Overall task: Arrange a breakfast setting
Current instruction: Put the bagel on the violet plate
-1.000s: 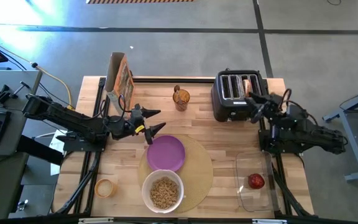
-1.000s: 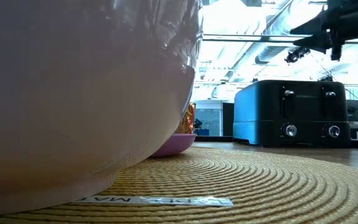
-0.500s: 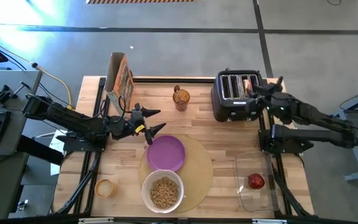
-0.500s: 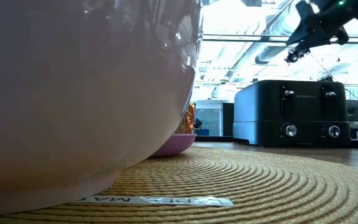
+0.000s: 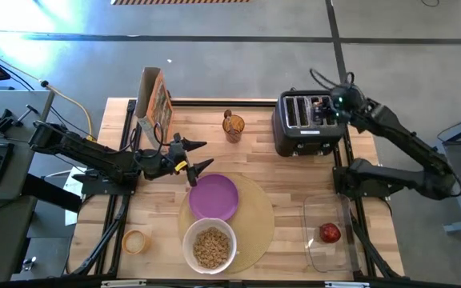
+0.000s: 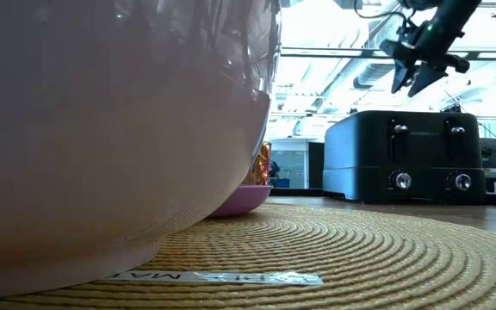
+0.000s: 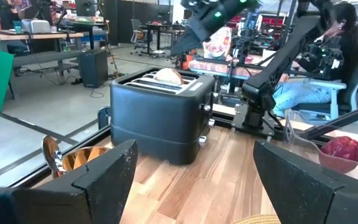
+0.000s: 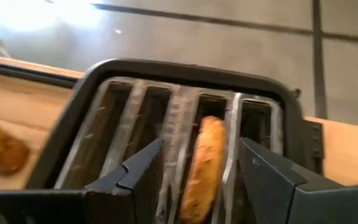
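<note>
The right end effector point(image 8: 194, 180) hangs open and empty over the black four-slot toaster point(image 5: 302, 122) at the table's far right, fingers either side of the tan bagel half point(image 8: 201, 168) upright in a slot. If it drops off-centre, a finger could hit the slot wall or pinch only the crust, so the bagel slips back. The left end effector point(image 5: 198, 155), open w/ nothing held, waits just beyond the small purple plate point(image 5: 213, 197) on the large round tan woven mat point(image 5: 256, 220).

Right gripper point(image 5: 324, 106) swung sideways from toaster's right side to above its slots.
</note>
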Controlling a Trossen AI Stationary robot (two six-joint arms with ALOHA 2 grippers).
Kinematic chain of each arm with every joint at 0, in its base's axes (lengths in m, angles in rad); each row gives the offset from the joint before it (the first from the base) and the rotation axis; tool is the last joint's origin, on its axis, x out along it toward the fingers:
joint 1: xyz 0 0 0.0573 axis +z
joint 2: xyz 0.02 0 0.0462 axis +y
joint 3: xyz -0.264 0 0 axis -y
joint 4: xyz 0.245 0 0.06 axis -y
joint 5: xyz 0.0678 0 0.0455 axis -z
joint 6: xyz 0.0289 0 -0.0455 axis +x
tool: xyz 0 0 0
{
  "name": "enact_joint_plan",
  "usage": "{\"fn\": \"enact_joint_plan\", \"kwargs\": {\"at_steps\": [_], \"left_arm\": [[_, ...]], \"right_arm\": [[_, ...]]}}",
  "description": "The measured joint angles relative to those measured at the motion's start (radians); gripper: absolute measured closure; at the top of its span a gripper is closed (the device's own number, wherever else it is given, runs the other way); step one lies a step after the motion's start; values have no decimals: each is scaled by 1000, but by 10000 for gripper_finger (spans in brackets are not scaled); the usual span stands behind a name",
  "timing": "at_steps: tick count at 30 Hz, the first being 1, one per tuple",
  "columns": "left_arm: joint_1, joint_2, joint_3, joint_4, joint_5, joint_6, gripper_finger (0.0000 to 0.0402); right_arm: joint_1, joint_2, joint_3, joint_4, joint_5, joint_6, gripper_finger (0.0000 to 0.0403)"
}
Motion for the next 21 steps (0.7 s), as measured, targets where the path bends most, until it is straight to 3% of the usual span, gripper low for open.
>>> {"fn": "enact_joint_plan", "kwargs": {"at_steps": [6, 21], "left_arm": [[-1, 0, 0, -1, 0, 0, 92], [-1, 0, 0, -41, 0, 0, 92]], "right_arm": [[-103, 77, 6, -5, -128, -19, 215], [-137, 248, 6, -7, -129, -34, 215]]}}
